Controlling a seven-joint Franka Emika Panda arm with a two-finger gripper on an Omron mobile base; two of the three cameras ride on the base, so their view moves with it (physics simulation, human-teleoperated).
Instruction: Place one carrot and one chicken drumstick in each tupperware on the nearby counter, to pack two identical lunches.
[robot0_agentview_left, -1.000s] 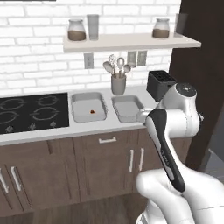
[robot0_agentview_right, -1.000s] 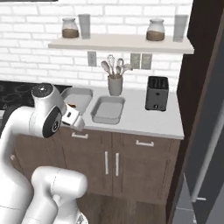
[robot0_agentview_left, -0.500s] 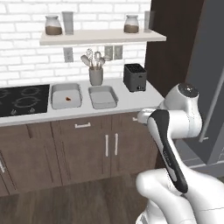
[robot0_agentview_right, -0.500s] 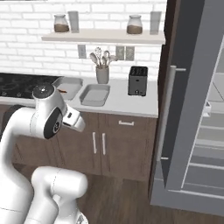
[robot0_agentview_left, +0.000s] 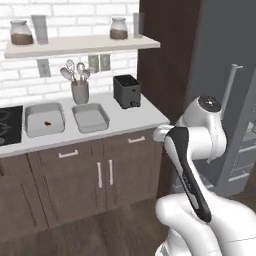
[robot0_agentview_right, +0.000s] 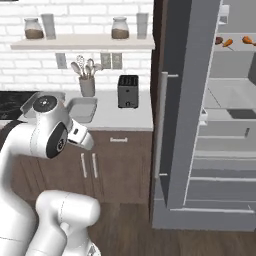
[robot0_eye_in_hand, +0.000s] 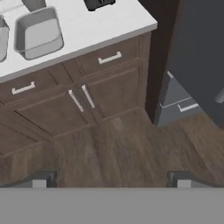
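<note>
**A:** Grey plastic is what I'm watching: the two shallow rectangular tupperware trays are sitting on the long pale counter (robot0_agentview_left: 142, 116), both left of the boxy black toaster (robot0_agentview_left: 126, 91). The farther tray (robot0_agentview_left: 35, 114) is holding a small reddish-brown chicken drumstick (robot0_agentview_left: 48, 123). The nearer tray (robot0_agentview_left: 91, 119) is looking bare.

**B:** And the claw?

**A:** The dark two-finger gripper (robot0_eye_in_hand: 111, 180) is hanging with its tips spread wide and nothing between them. It is looking down at the wooden floor in front of the cabinets below the toaster.

**B:** So where is the rest of the food lying?

**A:** To the right of the toaster, past the tall dark panel, the grey fridge (robot0_agentview_right: 182, 100) is standing open. On a high shelf inside, small orange and brown pieces (robot0_agentview_right: 228, 42) are showing. I'm taking them for a carrot or two and a drumstick, though they are too small to sort out.

**B:** Then the fetch is the step in hand, I'm guessing.

**A:** Likely. To do it well, the base should be stopping square to the shelf, clear of the open door to the right of the toaster. The arm should be reaching in level and keeping the jaws wide until one piece alone is sitting between them. A carrot is thin and may be rolling, so gripping across its thick end is safer.
</note>
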